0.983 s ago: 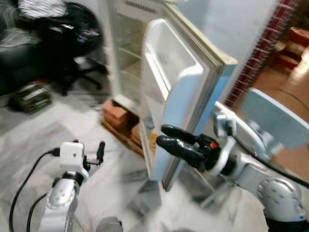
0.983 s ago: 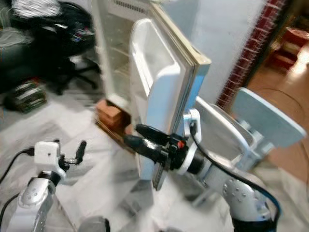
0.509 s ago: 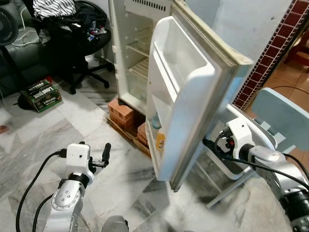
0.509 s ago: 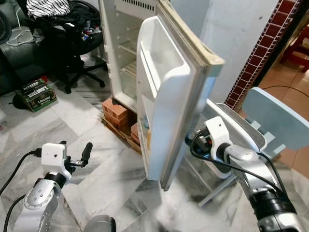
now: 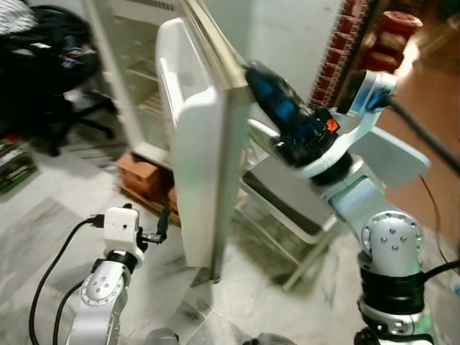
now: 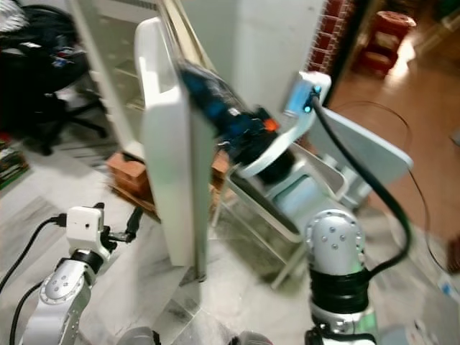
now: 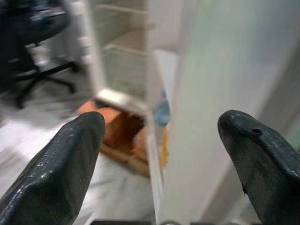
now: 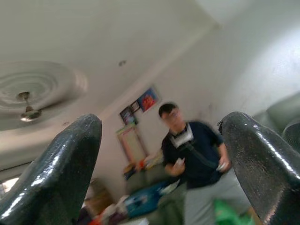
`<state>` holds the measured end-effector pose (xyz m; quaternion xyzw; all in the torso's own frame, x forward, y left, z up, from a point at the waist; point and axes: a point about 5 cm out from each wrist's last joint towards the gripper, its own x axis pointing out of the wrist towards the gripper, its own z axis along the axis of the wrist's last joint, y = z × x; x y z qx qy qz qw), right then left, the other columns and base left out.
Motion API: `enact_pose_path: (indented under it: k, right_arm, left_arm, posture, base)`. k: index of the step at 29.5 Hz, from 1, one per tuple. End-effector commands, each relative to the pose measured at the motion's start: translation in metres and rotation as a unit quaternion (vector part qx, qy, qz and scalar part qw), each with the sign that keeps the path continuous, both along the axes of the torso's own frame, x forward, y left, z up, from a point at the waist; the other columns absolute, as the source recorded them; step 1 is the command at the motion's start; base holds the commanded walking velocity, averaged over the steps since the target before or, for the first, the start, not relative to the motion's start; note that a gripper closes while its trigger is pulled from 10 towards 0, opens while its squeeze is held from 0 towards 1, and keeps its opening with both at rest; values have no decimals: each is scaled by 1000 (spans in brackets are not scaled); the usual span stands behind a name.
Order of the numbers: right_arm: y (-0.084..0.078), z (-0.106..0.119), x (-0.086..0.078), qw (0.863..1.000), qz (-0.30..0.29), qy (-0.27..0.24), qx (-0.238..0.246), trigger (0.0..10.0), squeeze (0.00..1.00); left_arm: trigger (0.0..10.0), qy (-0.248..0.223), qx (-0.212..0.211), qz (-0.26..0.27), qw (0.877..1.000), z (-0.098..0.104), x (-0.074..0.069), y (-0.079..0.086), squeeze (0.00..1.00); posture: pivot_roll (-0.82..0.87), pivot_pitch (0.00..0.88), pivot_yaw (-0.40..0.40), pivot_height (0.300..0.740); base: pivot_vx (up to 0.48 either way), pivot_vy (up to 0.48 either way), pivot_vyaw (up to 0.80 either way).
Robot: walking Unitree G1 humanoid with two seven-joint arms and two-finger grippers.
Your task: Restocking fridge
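While the fridge [image 5: 136,65] stands with its cavity exposed, its door [image 5: 198,151] is swung out and seen nearly edge-on between the two arms; inner shelves of the cabinet look bare as far as the blur allows; red bricks [image 5: 140,172] lie on the floor under the cabinet. Right gripper [image 5: 262,83] is raised high, just beside or against the top outer edge of the door, contact not resolvable; its wrist view shows the fingers [image 8: 61,173] spread wide with nothing between them, aimed upward at a ceiling and a person [image 8: 194,164] in a dark top standing in the room. Left gripper [image 5: 162,223] sits low near the door's bottom, fingers [image 7: 70,159] wide apart, empty; its wrist view shows a bluish bottle [image 7: 162,110] in the door's lower rack. A black office chair [image 5: 50,79] stands to the left; a pale folding chair [image 5: 374,154] stands behind the right arm.
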<state>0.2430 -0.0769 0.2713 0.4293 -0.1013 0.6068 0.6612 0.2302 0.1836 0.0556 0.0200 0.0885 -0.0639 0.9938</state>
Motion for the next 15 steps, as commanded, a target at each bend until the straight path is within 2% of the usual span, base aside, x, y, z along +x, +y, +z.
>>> enact_pose_path:
  k: [1,3,5,6,8,10,11,12,13,14,15]
  right_arm:
    - [-8,-8,6,1000,-17,20,-7,10000,0]
    - [-15,-20,9,998,-28,37,-41,10000,0]
    - [-17,-24,10,997,-30,47,-50,10000,0]
    - [-19,-35,10,993,-44,71,-77,10000,0]
    - [-20,-40,11,991,-50,79,-90,10000,0]
    - [-20,-57,15,981,-81,97,-150,10000,0]
    - [-20,-66,20,970,-114,104,-186,10000,0]
    - [-22,-82,33,939,-199,110,-257,10000,0]
    - [-22,-82,33,939,-199,110,-257,10000,0]
    - [-23,-86,36,931,-217,109,-271,10000,0]
    - [-27,-96,44,906,-260,116,-311,10000,0]
  left_arm:
    - [10000,0,3,3,1000,0,0,2,0]
    - [10000,1,1,5,1000,-1,0,2,0]
    - [10000,2,1,6,1000,-2,0,2,0]
    - [10000,2,0,6,1000,-2,1,1,0]
    - [10000,2,-1,6,1000,-2,1,1,0]
    - [10000,1,-1,6,1000,-3,2,0,0]
    - [10000,1,-1,6,1000,-3,2,0,0]
    - [10000,0,-1,8,1000,-2,3,1,0]
    - [10000,0,-1,8,1000,-2,3,1,0]
    - [10000,-1,-1,9,1000,-2,3,1,0]
    - [10000,-3,2,20,1000,-2,4,3,0]
  posture:
    - [128,0,-30,740]
    - [123,0,-34,740]
    - [120,0,-36,740]
    - [120,0,-37,740]
    - [119,0,-38,740]
    - [115,0,-37,740]
    - [115,0,-37,740]
    - [115,0,-36,740]
    - [115,0,-36,740]
    - [115,0,-36,740]
    - [114,0,-36,740]
  base:
    - [0,0,0]
    - [0,0,0]
    - [0,0,0]
    - [0,0,0]
    - [0,0,0]
    - [0,0,0]
    - [0,0,0]
    - [0,0,0]
    - [0,0,0]
    - [0,0,0]
    - [0,0,0]
